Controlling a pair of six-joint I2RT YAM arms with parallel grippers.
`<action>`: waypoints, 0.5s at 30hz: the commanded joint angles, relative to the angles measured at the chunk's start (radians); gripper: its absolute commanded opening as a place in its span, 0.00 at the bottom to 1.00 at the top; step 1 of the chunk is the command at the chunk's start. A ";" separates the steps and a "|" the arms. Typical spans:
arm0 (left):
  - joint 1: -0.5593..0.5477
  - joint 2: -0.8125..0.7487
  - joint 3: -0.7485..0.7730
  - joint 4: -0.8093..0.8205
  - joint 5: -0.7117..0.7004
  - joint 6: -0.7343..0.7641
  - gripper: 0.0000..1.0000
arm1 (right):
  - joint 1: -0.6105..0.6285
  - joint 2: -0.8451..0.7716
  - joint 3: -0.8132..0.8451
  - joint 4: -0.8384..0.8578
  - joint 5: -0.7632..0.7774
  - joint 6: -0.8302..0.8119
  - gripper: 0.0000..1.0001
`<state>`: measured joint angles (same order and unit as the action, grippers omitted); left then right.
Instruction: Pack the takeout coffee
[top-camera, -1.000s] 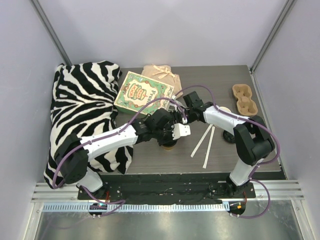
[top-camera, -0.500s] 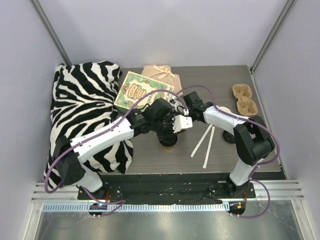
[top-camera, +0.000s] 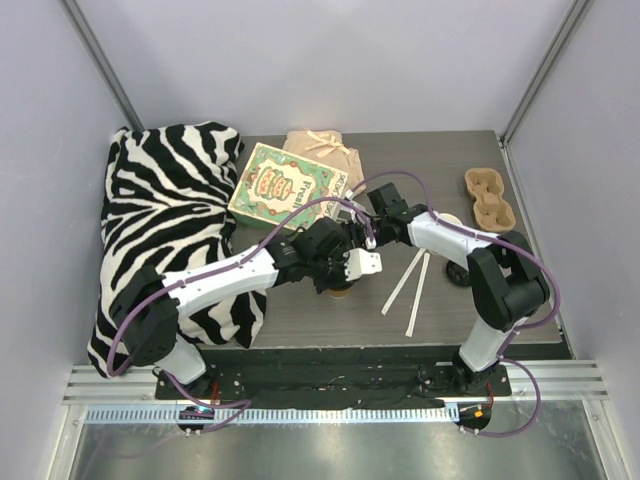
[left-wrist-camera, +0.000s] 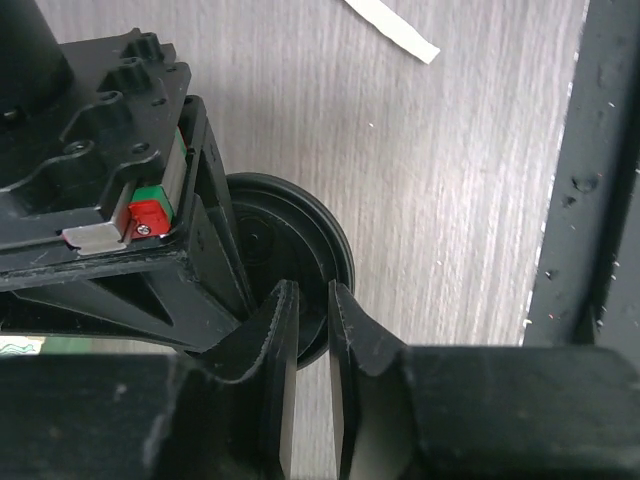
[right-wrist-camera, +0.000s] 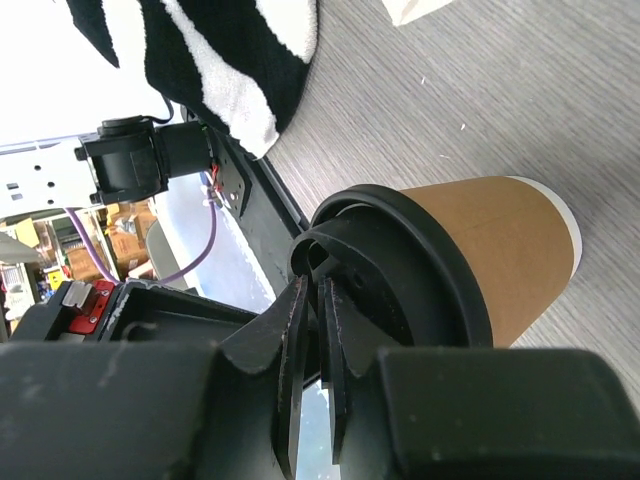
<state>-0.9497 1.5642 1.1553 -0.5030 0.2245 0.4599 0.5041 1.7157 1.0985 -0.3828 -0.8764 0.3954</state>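
Observation:
The takeout coffee (top-camera: 340, 291), a kraft-brown cup (right-wrist-camera: 490, 250) with a black lid (left-wrist-camera: 300, 235), stands upright on the table's near middle. My left gripper (top-camera: 340, 276) comes from the left. In the left wrist view its gripper (left-wrist-camera: 312, 290) is slightly open, tips on the lid's near rim, nothing between the fingers. My right gripper (top-camera: 356, 234) reaches in from the right. In the right wrist view its gripper (right-wrist-camera: 318, 285) is shut on the lid's rim, beside the left fingertips (right-wrist-camera: 318, 250).
A zebra-striped bag (top-camera: 165, 215) lies at the left, with a green box (top-camera: 285, 185) and a tan pouch (top-camera: 322, 150) behind the cup. Two pale strips (top-camera: 410, 280), an open cup (top-camera: 450, 220), a loose black lid (top-camera: 458, 272) and a pulp cup carrier (top-camera: 490, 197) sit to the right.
My left gripper rose off the lid half a second ago and has come back down onto it. The right gripper and the cup have stayed put.

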 joint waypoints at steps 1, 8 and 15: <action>-0.001 0.033 -0.075 -0.045 -0.053 0.006 0.19 | 0.002 0.001 -0.012 0.015 0.020 -0.013 0.19; -0.001 -0.018 0.000 -0.123 -0.028 -0.030 0.24 | 0.001 -0.037 0.066 0.035 -0.071 0.008 0.24; 0.006 -0.088 0.083 -0.163 0.024 -0.131 0.34 | -0.039 -0.126 0.149 -0.046 -0.137 -0.029 0.30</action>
<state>-0.9516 1.5402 1.1782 -0.5755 0.2203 0.4149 0.4892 1.6863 1.1732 -0.3855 -0.9470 0.3985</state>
